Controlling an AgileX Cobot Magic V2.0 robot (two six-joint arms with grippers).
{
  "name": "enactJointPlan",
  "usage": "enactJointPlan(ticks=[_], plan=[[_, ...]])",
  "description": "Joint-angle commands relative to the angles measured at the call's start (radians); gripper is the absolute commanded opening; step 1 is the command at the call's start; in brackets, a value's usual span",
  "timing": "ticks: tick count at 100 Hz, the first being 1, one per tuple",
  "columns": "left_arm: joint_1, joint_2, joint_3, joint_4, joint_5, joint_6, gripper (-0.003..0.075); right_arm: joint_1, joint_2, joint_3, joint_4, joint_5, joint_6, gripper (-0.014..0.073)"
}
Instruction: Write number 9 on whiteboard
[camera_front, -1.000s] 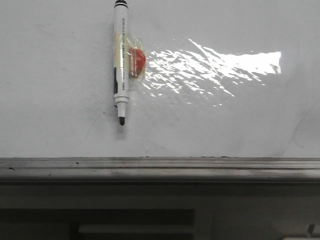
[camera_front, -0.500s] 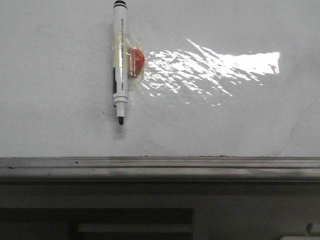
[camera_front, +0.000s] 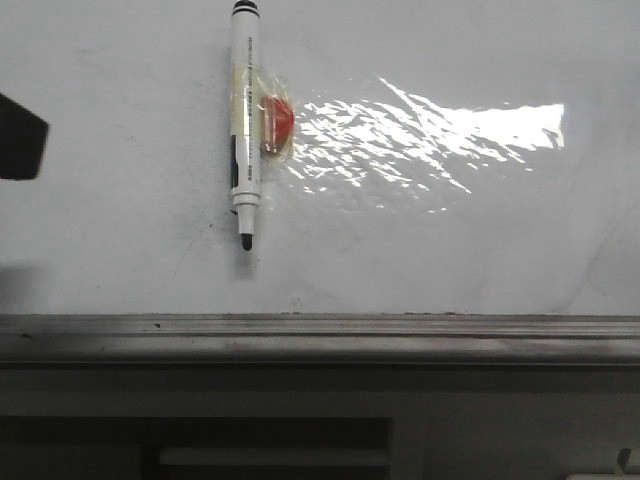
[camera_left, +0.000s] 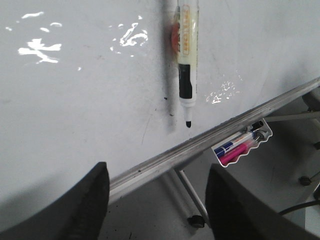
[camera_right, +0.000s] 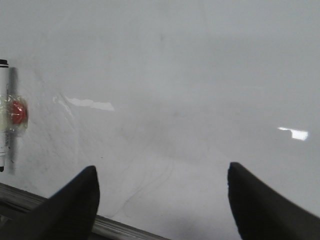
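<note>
The whiteboard (camera_front: 450, 250) fills the front view, with a grey rail (camera_front: 320, 335) along its lower edge. No number 9 shows in any view. A white marker (camera_front: 244, 120) hangs upright on the board, black tip down, held by clear tape and a red magnet (camera_front: 276, 118). The left wrist view shows the marker (camera_left: 187, 50) well beyond my left gripper (camera_left: 162, 200), which is open and empty over the rail (camera_left: 200, 150). My right gripper (camera_right: 160, 197) is open and empty, facing bare board (camera_right: 200, 75) with the marker (camera_right: 6, 120) off to one side.
A dark piece of my left arm (camera_front: 20, 135) pokes in at the front view's left edge. Bright glare (camera_front: 430, 130) lies right of the marker. A small tray (camera_left: 242, 147) holding blue and pink pens hangs below the rail, near a stand leg (camera_left: 187, 190).
A dark part of my left arm has come into the front view at the left edge. The marker has not moved.
</note>
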Motion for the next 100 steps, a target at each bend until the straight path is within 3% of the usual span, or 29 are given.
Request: enactJointPlan(ticks=[1,30,42,62,71,93,100], plan=[[-0.104,0.054,-0.041,-0.061,-0.153,0.005,0.0384,-0.001,0.015,-0.034,-0.016,-0.081,-0.013,0.047],[-0.395,0.233,-0.1,-0.085,-0.501,0.005,0.0384,-0.001,0.015,-0.032,-0.022,-0.073,-0.013,0.047],[-0.431,0.303,-0.12,-0.117,-0.585,0.005,0.0384,-0.001,0.015,-0.032,-0.022,-0.069,-0.013,0.047],[-0.431,0.389,-0.148,-0.132,-0.601,0.005,0.0371,0.004,0.015,-0.032,-0.022,-0.069,-0.013,0.047],[-0.431,0.411,-0.151,-0.132,-0.613,0.005,0.0287,0.02,0.015,-0.032,-0.022,-0.069,-0.013,0.047],[-0.431,0.438,-0.151,-0.129,-0.65,0.005,-0.0012,0.056,0.015,-0.032,-0.022,-0.069,-0.013,0.047],[-0.431,0.429,-0.151,-0.102,-0.623,0.005,-0.002,0.068,0.015,-0.032,-0.022,-0.069,-0.013,0.047]])
